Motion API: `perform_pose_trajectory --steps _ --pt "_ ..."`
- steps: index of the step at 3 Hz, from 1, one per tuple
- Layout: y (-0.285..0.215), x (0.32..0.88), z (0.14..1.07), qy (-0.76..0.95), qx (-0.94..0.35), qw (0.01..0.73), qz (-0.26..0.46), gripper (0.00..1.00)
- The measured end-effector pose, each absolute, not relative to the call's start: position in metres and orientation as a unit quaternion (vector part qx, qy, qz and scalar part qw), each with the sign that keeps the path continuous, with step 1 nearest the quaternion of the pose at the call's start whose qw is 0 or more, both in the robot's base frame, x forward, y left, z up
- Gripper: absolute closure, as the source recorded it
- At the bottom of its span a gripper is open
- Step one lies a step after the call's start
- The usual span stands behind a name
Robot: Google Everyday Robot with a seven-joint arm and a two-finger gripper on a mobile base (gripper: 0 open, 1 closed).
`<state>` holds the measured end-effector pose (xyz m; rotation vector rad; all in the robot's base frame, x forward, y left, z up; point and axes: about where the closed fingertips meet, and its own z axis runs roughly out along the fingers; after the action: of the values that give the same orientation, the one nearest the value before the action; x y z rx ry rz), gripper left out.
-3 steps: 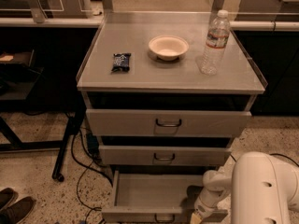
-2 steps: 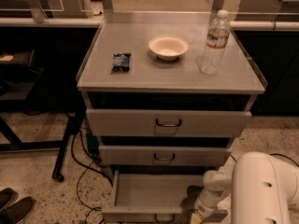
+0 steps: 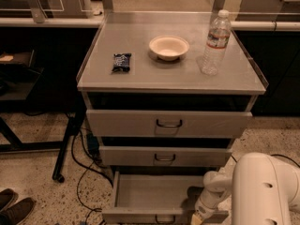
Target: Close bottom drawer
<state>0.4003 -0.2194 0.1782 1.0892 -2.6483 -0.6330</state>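
The bottom drawer (image 3: 154, 193) of the grey metal cabinet is pulled far out, its flat tray interior bare, with a small dark loop handle (image 3: 165, 218) on its low front at the frame's bottom edge. The two drawers above it, the top drawer (image 3: 168, 123) and the middle drawer (image 3: 165, 156), stand only slightly out. My gripper (image 3: 197, 217) hangs at the end of the white arm (image 3: 262, 191) at the drawer's front right corner, cut off by the frame's bottom edge.
On the cabinet top (image 3: 140, 78) sit a cream bowl (image 3: 168, 47), a clear water bottle (image 3: 213, 42) and a small dark packet (image 3: 122, 62). Black cables (image 3: 84, 172) and a dark stand leg (image 3: 65, 149) lie left of the cabinet. Shoes (image 3: 14, 209) show at bottom left.
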Motion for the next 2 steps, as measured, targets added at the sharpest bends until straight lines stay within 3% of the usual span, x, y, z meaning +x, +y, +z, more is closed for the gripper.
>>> perform_pose_trajectory --steps 1,2 --pt "-0.2194 0.4002 0.1782 -0.898 0.369 0.104 -0.215 0.03" --pt "-0.2194 0.4002 0.1782 -0.898 0.369 0.104 -0.215 0.00"
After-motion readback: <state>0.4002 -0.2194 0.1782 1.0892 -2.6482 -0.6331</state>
